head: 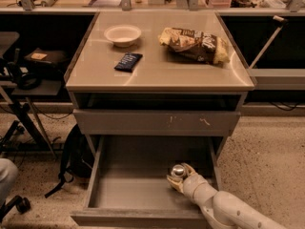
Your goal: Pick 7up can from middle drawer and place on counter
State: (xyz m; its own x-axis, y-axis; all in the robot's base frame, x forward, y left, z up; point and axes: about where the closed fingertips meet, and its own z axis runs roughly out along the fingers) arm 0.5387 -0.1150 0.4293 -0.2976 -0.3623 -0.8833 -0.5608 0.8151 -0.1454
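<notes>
This looks like the grasping step. Low in the frame, right of centre, the pale two-finger gripper (179, 176) sits against the small silver-lidded, dark-bodied 7up can (178, 170). The can stands on the right side of the open grey-brown middle drawer (128, 190). Whether the gripper has clamped the can I cannot tell. The next move calls for a firm hold, then a lift clear to the glossy beige counter (157, 68) above.
</notes>
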